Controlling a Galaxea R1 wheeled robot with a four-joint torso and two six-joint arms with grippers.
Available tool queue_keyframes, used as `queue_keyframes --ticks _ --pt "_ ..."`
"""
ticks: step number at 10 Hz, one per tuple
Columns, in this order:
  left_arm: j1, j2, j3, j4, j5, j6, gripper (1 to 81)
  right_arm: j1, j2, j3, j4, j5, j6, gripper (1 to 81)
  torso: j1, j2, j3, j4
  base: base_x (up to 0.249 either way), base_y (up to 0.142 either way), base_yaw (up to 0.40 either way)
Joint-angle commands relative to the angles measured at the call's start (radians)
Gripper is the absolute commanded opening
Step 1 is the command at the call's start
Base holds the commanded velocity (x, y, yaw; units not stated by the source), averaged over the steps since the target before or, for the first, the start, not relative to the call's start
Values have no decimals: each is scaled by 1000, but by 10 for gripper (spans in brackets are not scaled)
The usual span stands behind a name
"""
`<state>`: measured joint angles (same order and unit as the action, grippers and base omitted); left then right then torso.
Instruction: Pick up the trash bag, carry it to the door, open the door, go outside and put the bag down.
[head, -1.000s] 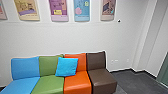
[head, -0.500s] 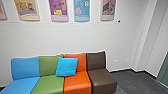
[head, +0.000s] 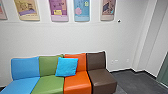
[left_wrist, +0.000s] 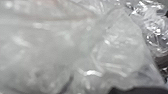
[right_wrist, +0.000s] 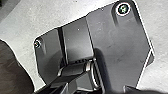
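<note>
The trash bag (left_wrist: 62, 47), of clear, crinkled plastic, lies right up against the camera in the left wrist view, with shiny folds and a pale, cloudy body. Whether the left gripper holds it cannot be made out, since the plastic hides the detail there. In the right wrist view the robot's own dark plate and jointed bar stand over a pale floor, and no bag lies by them.
A row of blue, green, orange and dark brown seats (head: 77, 83) stands along the white wall (head: 75, 37), with a blue cushion (head: 66, 66) on it. Posters (head: 58, 10) hang above. Dark floor (head: 135, 81) and a greenish panel (head: 163, 72) are at the right.
</note>
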<state>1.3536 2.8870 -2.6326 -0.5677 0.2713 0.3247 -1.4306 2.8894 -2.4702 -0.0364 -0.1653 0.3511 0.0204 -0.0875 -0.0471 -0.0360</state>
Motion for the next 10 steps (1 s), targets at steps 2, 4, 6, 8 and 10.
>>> queue_keyframes --ticks 2,4,6,8,10 --pt "-66 -8 -17 3 81 10 10 58 26 -58 -10 -46 -11 811 0 0 0 0 0 0 0" --pt "-66 3 -17 15 82 8 10 58 33 -58 -14 -46 -12 811 0 0 0 0 0 0 0" --pt "-66 5 -17 16 82 8 10 58 35 -58 -16 -46 -12 811 0 0 0 0 0 0 0" --pt "-66 5 -17 18 82 10 10 58 37 -56 -14 -43 -11 811 1 1 0 0 -83 0 0" --pt "-60 5 -23 26 82 10 10 58 40 -55 -14 -43 -12 811 -2 0 1 0 0 0 0"
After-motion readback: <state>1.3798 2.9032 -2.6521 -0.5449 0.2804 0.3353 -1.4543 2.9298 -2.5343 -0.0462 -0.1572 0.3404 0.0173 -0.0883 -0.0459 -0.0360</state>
